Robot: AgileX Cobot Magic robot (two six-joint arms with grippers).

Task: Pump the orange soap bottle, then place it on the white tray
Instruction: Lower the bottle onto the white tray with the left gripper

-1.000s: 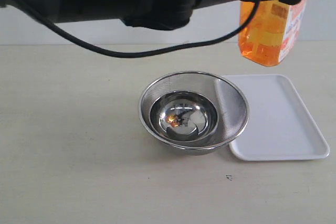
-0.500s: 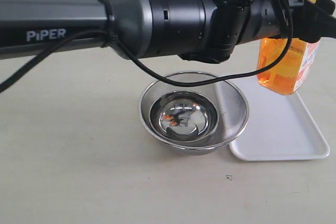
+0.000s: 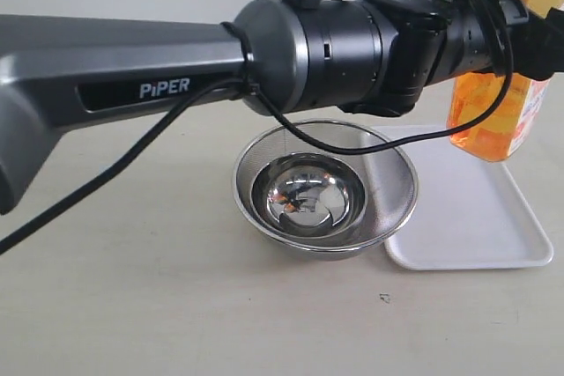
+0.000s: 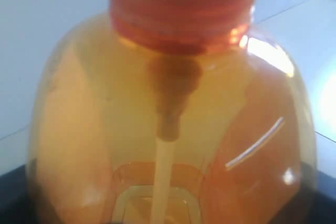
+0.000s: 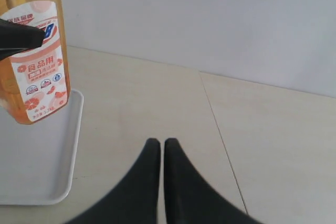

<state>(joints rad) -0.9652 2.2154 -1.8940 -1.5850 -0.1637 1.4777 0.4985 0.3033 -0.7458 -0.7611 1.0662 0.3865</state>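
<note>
Nearest me, a mesh bowl [image 3: 388,191] with a steel bowl [image 3: 308,195] inside overlaps the tray [image 3: 476,217] edge. My left arm [image 3: 176,68] crosses above them, hiding the table [image 3: 132,261] behind. The left fingers [image 5: 16,38] grip the bottle [image 3: 493,121] upright over the tray's far end. My right fingers [image 5: 149,166] are pressed together, empty, off to the tray's side.

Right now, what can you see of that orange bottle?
The orange soap bottle is translucent plastic holding orange liquid, with a white-and-red label and a white tube inside. It hangs roughly upright, gripped near its shoulder by the left claw, low over the white tray; whether it touches is unclear.
</note>
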